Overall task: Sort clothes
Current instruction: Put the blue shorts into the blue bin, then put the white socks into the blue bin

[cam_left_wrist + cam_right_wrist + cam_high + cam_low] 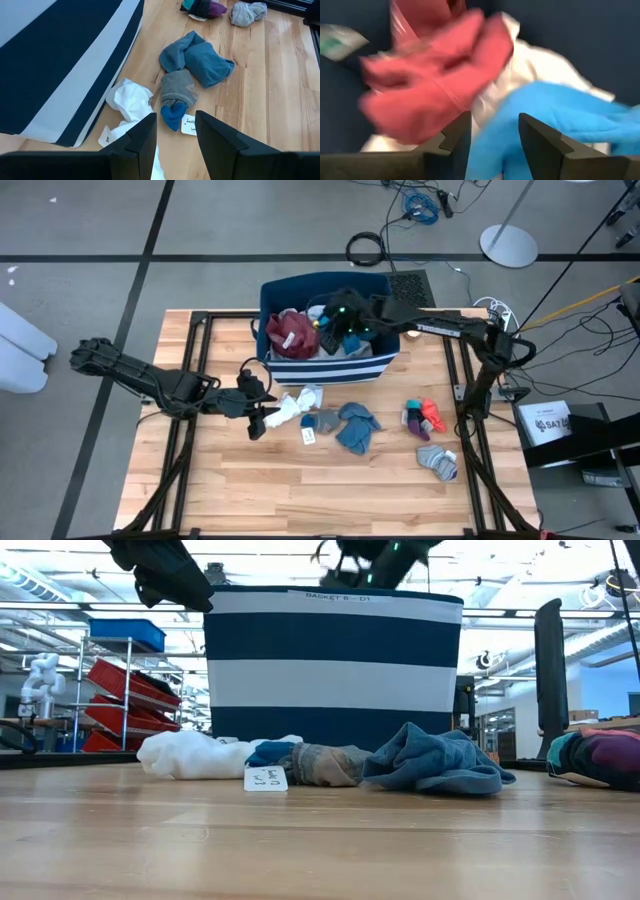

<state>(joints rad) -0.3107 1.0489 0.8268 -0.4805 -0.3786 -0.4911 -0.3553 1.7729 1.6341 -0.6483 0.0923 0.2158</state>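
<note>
The right claw [495, 142] hangs inside the striped bin [330, 367], fingers apart with nothing between them, nose pointed down at the heap within — a maroon piece [427, 75] to one side, white cloth [535, 65] under it and a bright blue garment [560, 120] lying straight ahead and just below the fingertips. That blue piece is the nearest thing to this claw, and its bulk runs away from the gap toward one finger's side rather than square across it, so a bite would probably call for a short drop and perhaps a slight turn. The left claw [175, 145] hovers over the tabletop [250, 490] in front of the bin, fingers likewise apart and empty; a white garment [290, 410] lies just ahead of it and partly beneath, a grey sock with a blue toe [176, 95] and a paper tag [189, 125] straight beyond, then a teal-blue piece [355, 425]. Farther toward the right arm's side sit a dark, red and teal bundle [424, 417] and a grey sock pair [438, 461], well apart from both claws. In my judgement the right arm is the one placed for the bin's contents — the left is nearer the loose pieces on the tabletop
</note>
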